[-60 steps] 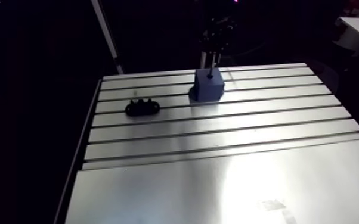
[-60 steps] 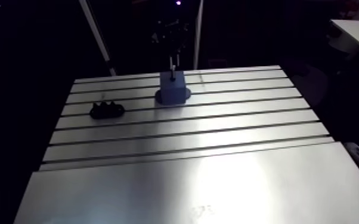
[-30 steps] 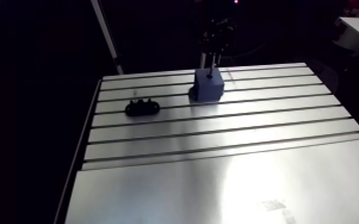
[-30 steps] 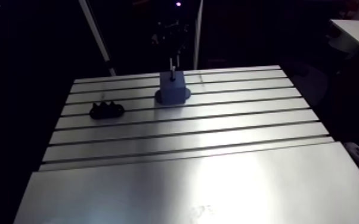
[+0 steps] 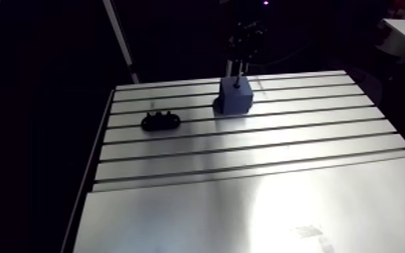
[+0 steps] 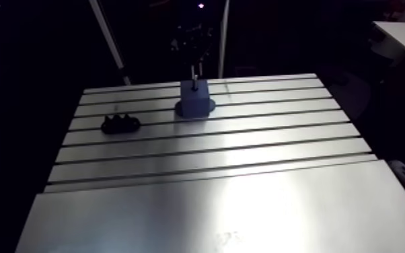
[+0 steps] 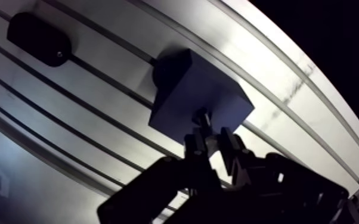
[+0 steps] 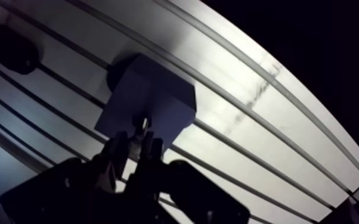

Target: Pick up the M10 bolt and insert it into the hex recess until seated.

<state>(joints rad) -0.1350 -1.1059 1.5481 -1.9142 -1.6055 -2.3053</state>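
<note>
On your table (image 5: 245, 202) only two things stand up: the blue block (image 5: 235, 95) near the far edge and the low black holder (image 5: 161, 121), well apart from it. Between them you can pass. The gripper (image 7: 210, 138), closed on the bolt (image 8: 140, 125), fills the room directly above the block. The near part lies open.

Slotted aluminium table (image 5: 245, 202): blue block (image 5: 236, 97) near far edge; black lobed piece (image 5: 160, 122) apart from it.
</note>
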